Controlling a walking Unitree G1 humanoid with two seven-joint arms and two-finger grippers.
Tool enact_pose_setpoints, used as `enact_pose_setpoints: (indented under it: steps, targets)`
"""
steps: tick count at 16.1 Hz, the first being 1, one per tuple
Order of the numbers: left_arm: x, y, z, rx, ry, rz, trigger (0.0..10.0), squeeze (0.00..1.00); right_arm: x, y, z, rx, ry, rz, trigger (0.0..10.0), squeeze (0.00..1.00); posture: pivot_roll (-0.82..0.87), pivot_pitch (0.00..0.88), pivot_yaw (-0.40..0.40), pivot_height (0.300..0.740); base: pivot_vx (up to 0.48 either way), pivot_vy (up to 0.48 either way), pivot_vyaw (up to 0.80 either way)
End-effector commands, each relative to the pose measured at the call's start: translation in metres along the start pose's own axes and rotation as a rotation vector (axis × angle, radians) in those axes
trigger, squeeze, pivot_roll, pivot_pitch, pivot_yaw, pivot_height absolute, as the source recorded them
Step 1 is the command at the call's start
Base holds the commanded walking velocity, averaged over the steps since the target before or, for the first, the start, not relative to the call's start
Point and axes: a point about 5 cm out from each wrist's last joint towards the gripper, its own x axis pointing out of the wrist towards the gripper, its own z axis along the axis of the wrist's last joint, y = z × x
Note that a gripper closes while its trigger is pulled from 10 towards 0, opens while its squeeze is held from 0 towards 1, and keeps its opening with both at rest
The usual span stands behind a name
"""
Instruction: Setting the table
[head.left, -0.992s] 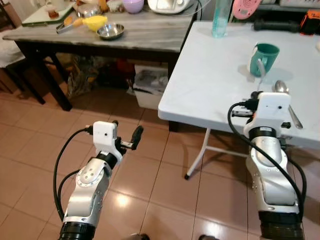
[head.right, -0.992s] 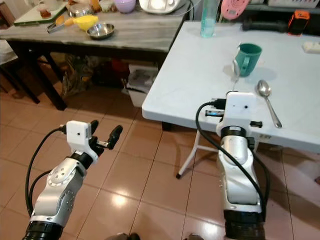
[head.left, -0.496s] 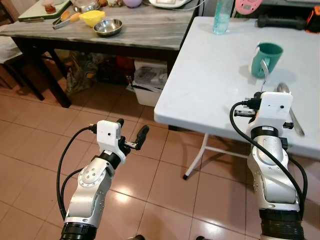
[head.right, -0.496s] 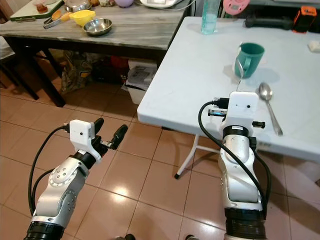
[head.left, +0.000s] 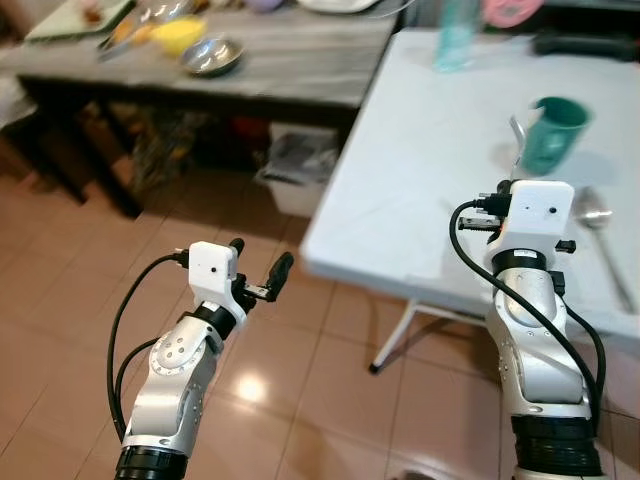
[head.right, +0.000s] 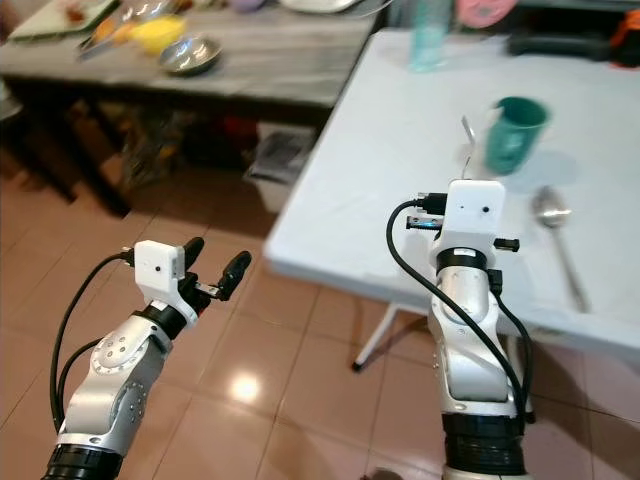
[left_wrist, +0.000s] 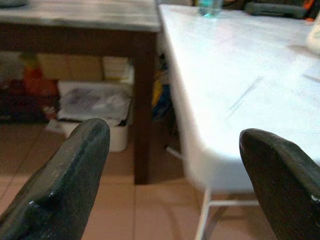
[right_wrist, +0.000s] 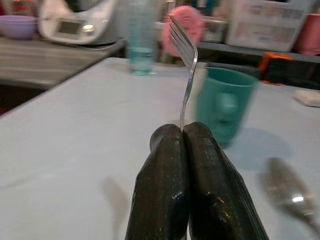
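Gripping unit: our right gripper (right_wrist: 186, 131), fingers pressed together on the fork (right_wrist: 184, 65), tines up.
Location: over the white table (head.left: 420, 150), near the teal mug (head.left: 552, 133) and spoon (head.left: 600, 235).
Idle unit: our left gripper (head.left: 258, 270), fingers apart above the floor.

Past my left gripper (head.left: 260, 255) there's a dark wooden side table (head.left: 300, 70) with 2 steel bowls (head.left: 212, 57) and 1 yellow bowl (head.left: 178, 35) on it. There's a white bin (head.left: 300, 170) underneath and reddish floor tiles (head.left: 60, 300) below.
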Motion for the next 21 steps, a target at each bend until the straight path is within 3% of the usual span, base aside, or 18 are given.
enact_pose_setpoints:
  steps: [1, 6, 9, 17, 19, 20, 21]
  targets:
    - [-0.001, -0.003, 0.0, 0.005, 0.0, -0.025, 10.0, 0.0, 0.0, -0.002, -0.002, -0.005, 0.012, -0.022, 10.0, 0.0, -0.03, 0.135, 0.092, 0.74, 0.39, 0.0, 0.0]
    - [-0.001, -0.006, -0.002, 0.0, 0.007, -0.037, 10.0, 0.0, 0.001, -0.002, -0.004, -0.011, 0.021, -0.027, 10.0, 0.0, -0.04, 0.134, 0.087, 0.74, 0.378, 0.0, 0.0]
    - [-0.002, -0.009, -0.003, -0.031, 0.004, -0.061, 10.0, 0.0, 0.002, -0.001, -0.004, -0.012, 0.023, -0.024, 10.0, 0.0, -0.04, 0.134, 0.084, 0.74, 0.0, 0.0, 0.0]
    - [-0.007, -0.019, -0.007, -0.004, 0.049, -0.156, 10.0, 0.0, 0.0, 0.009, -0.009, 0.032, 0.06, 0.015, 10.0, 0.0, -0.03, 0.142, 0.086, 0.74, 0.0, 0.0, -0.4]
    - [-0.01, -0.026, -0.007, -0.011, 0.071, -0.253, 10.0, 0.0, -0.001, 0.019, -0.014, 0.183, 0.122, 0.055, 10.0, 0.0, -0.03, 0.143, 0.09, 0.74, 0.0, 0.0, 0.0]
    - [-0.011, -0.026, -0.007, -0.01, 0.073, -0.264, 10.0, 0.0, -0.001, 0.021, -0.014, 0.203, 0.131, 0.066, 10.0, 0.0, -0.03, 0.143, 0.09, 0.74, 0.0, 0.0, 0.0]
    - [-0.013, -0.029, -0.005, -0.008, 0.076, -0.308, 10.0, 0.0, -0.001, 0.033, -0.015, 0.284, 0.16, 0.132, 10.0, 0.0, -0.03, 0.146, 0.094, 0.74, 0.0, 0.0, 0.0]
